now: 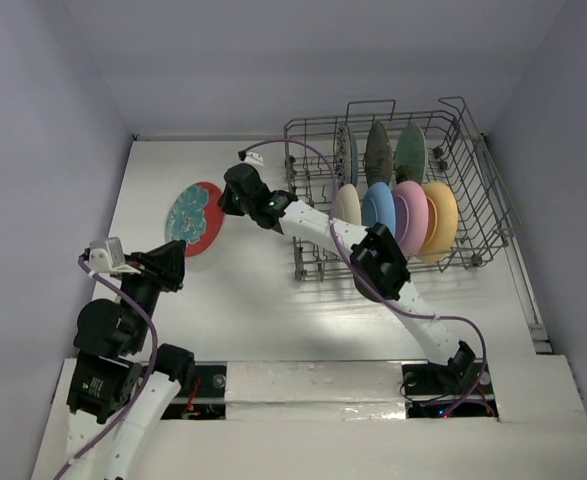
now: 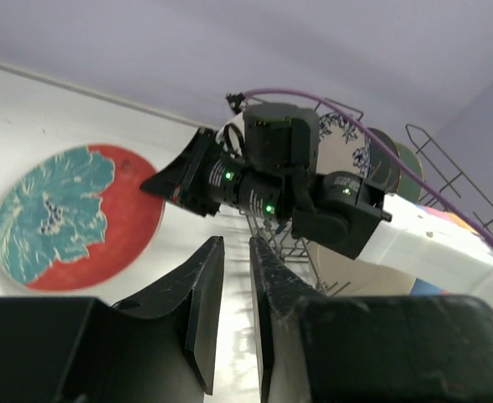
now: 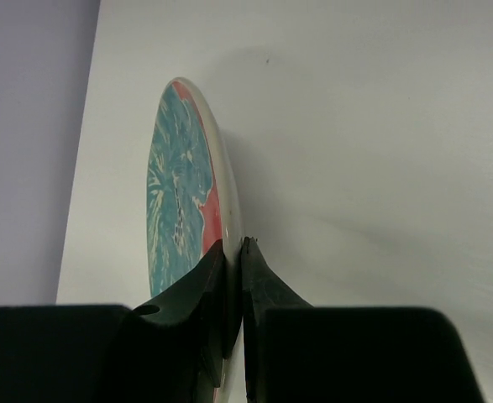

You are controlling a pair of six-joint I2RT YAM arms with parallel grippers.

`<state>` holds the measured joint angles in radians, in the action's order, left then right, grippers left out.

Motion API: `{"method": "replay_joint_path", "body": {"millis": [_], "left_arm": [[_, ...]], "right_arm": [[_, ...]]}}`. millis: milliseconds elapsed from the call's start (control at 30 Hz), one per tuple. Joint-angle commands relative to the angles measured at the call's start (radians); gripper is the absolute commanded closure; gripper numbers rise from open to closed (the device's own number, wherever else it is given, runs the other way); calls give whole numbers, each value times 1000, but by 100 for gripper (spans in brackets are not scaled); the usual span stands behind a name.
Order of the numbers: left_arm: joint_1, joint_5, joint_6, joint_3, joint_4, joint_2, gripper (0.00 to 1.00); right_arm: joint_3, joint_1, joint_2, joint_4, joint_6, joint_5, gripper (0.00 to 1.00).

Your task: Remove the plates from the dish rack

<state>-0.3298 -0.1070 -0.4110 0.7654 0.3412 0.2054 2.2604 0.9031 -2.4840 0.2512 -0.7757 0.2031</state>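
The teal plate (image 1: 195, 218), teal-patterned with a red rim area, lies tilted low over the white table at the left. My right gripper (image 1: 225, 204) is shut on its near rim; the right wrist view shows the plate (image 3: 179, 193) edge-on with the rim pinched between the fingers (image 3: 233, 245). The grey wire dish rack (image 1: 493, 210) stands at the back right with several plates upright in it: floral (image 1: 346, 152), grey-brown (image 1: 378, 150), mint green (image 1: 410, 150), cream (image 1: 347, 205), sky blue (image 1: 378, 205), pink (image 1: 411, 215), orange-yellow (image 1: 441, 218). My left gripper (image 1: 176, 258) sits just below the teal plate (image 2: 57, 214), its fingers (image 2: 236, 242) a narrow gap apart and empty.
The right arm (image 1: 333, 232) stretches diagonally from its base across the rack's front left corner to the plate. A purple cable (image 1: 318, 160) loops over it. Grey walls close the table at the left and back.
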Motion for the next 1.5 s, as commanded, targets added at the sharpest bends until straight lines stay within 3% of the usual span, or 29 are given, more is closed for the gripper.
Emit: {"method": "replay_joint_path", "body": {"millis": [0,67,200,367,700,1100,1367,1467], "left_arm": [[3,23,-11,-21,-42,-14,83],[3,32,-18,-43,-54,-12,82],[3,44,-17,-63,-71,-6,79],[3,41,-15,-66,-71,-11,78],[3,52,-20,-71,-73,-14,77],[3,52,-17,-66,-73,-8,72],[3,55,-12,-67,-85,-9,36],[3,49,-2,-66,-96,-11,28]], "right_arm": [[93,-4,19,-205,-115,-8,98],[45,-4,20,-227,-145,-17,92],[-39,-4,31,-271,-181,-31,68],[-67,-4,25,-285,-188,-56,59],[-113,-4,28,-222,-171,-71,28],[-137,-4,97,-173,-91,-48,15],[-71,-4,115,-101,-14,-22,11],[-162,-4,189,-171,10,-16,20]]}}
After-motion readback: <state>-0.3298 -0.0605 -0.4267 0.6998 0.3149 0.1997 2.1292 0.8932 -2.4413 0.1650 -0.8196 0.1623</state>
